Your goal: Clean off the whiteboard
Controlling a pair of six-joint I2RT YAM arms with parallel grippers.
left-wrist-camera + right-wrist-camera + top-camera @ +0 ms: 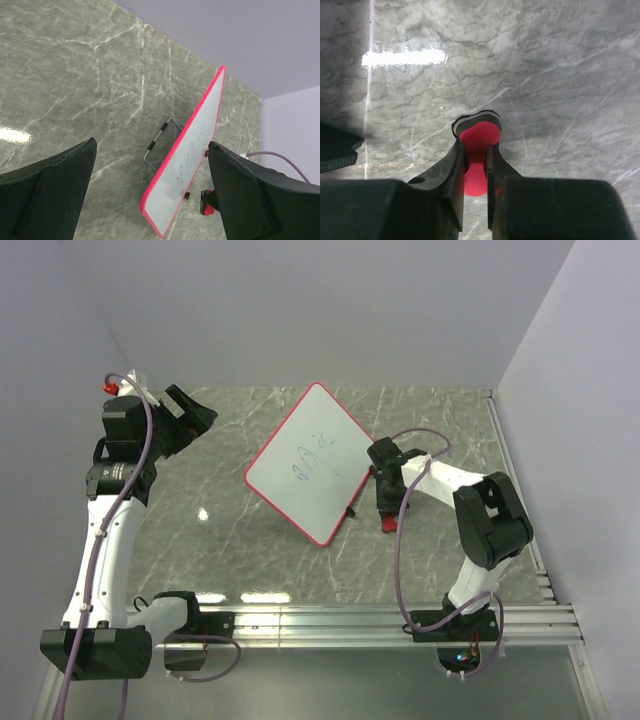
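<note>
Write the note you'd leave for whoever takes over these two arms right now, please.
Left gripper: open, empty, raised to the left of the whiteboard.
Right gripper: shut on the red eraser, low beside the board's right edge.
Whiteboard: propped tilted on its wire stand on the table, blue scribbles on it.
Done: eraser gripped.
Left: wipe off the scribbles.

Both arms are stretching forward.
Left gripper [203, 412] is hanging raised, jaws gaping wide; right gripper [476, 144] is reaching low, pinching a red eraser [480, 133].
</note>
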